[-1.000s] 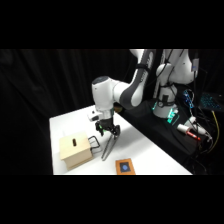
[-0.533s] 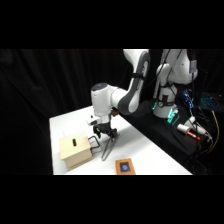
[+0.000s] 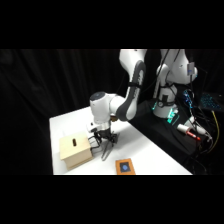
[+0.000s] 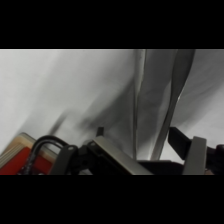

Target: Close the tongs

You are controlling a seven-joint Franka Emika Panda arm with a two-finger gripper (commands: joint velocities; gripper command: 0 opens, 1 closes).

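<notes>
The grey metal tongs (image 3: 106, 150) lie on the white table (image 3: 145, 150) just right of the tan box (image 3: 75, 151). My gripper (image 3: 103, 138) hangs right over them, open. In the wrist view the tongs (image 4: 150, 100) show as two thin arms that run down from the top and draw closer together toward the bottom. There they pass between my two fingers, one on each side of the pair, so my gripper (image 4: 152, 152) straddles them. I cannot tell whether the fingers touch the metal.
The tan box with its black wire handle (image 4: 46, 144) stands close on the gripper's left. A small square block (image 3: 125, 166) with an orange rim lies near the table's front edge. Cables and lit electronics (image 3: 192, 130) sit beside the arm's base at the right.
The arm's upper links have swung left. The gripper has shifted slightly toward the box and settled lower over the tongs.
</notes>
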